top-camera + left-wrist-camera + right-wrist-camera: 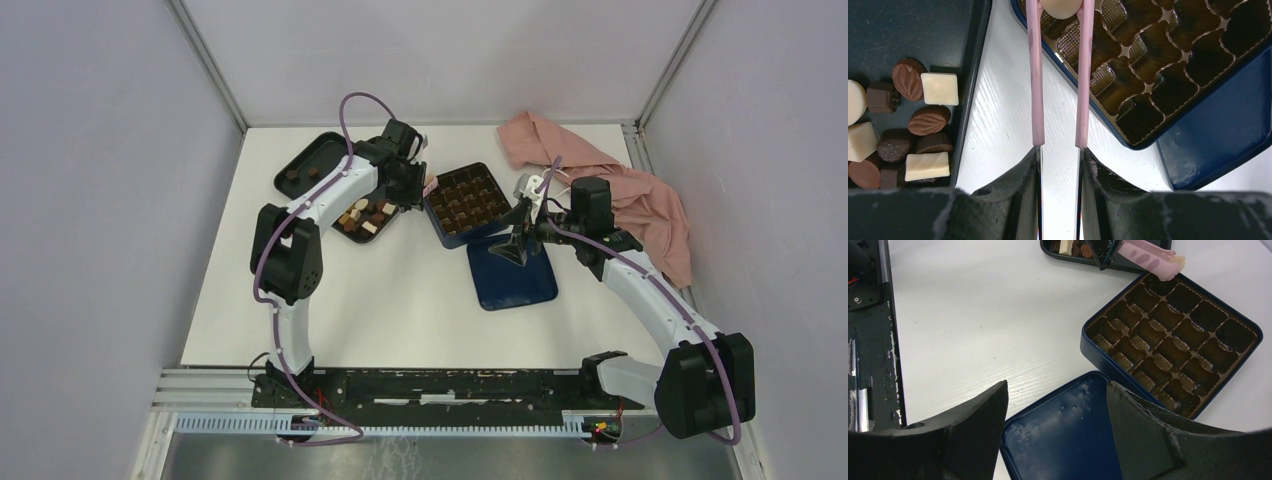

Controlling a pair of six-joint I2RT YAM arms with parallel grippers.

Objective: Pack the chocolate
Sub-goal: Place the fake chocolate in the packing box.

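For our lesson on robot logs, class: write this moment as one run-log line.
left gripper: shut on white chocolate, at box edge | right gripper: open, above lid | tray: holds more chocolates

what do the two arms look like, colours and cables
The left arm and right arm have white links, bulky black joints and a thin purple cable alongside each. The left jaws carry long pink tips; the right jaws are broad black wedges.

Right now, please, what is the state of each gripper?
Left gripper: closed on a cream-white chocolate.
Right gripper: open, holding nothing, above the blue lid.
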